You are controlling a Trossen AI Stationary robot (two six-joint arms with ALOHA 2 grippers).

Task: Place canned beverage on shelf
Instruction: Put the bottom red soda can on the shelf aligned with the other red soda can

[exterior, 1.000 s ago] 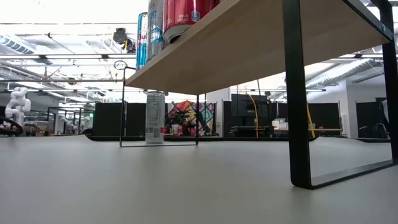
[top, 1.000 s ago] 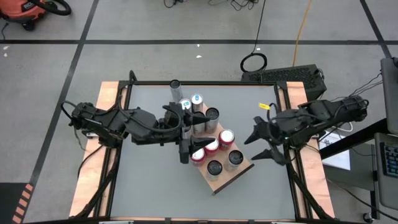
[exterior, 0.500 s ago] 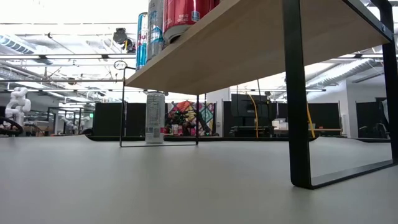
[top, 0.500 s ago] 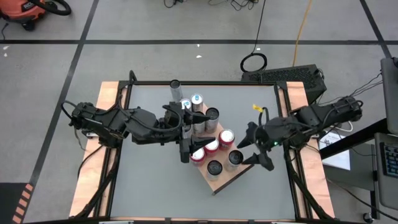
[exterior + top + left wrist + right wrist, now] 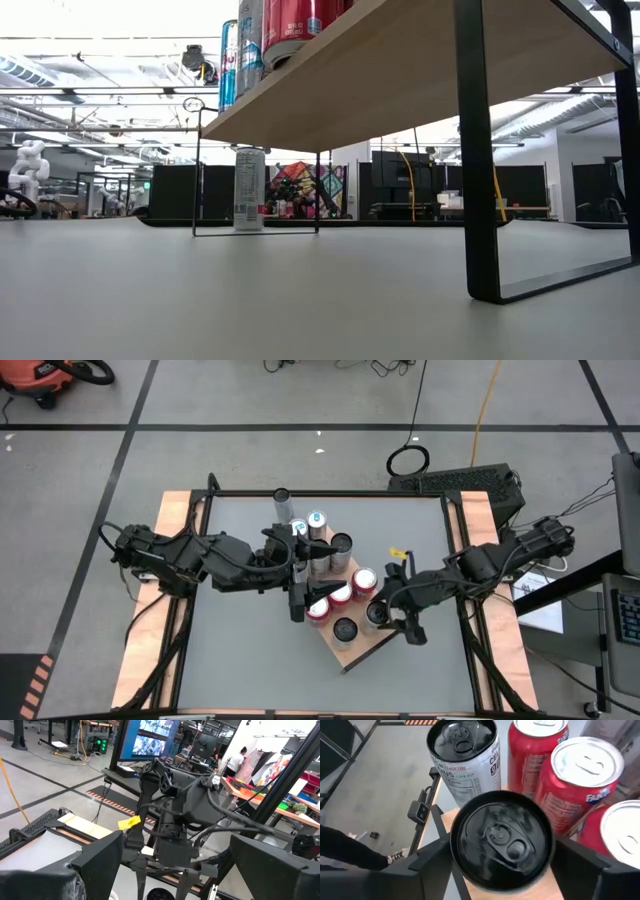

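Right fingers [image 5: 445, 857] spread around a black-topped can [image 5: 501, 838] on the shelf [image 5: 362, 647]; left fingers [image 5: 95, 865] spread.

I was working in a robotics lab or workshop: grey concrete floor [image 5: 250, 400] taped with dark lines, cables trailing across it. Beyond my table [image 5: 250, 290] stood monitors [image 5: 147, 740], workbenches and a person [image 5: 235, 761] further back.

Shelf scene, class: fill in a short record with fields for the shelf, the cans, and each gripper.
shelf: wooden board on black legs, standing on the table
cans on shelf: several, red, silver and black-topped, all upright
can off shelf: one by the table's far edge
right gripper: open, fingers either side of a black-topped can
left gripper: open, over the shelf's cans, holding nothing
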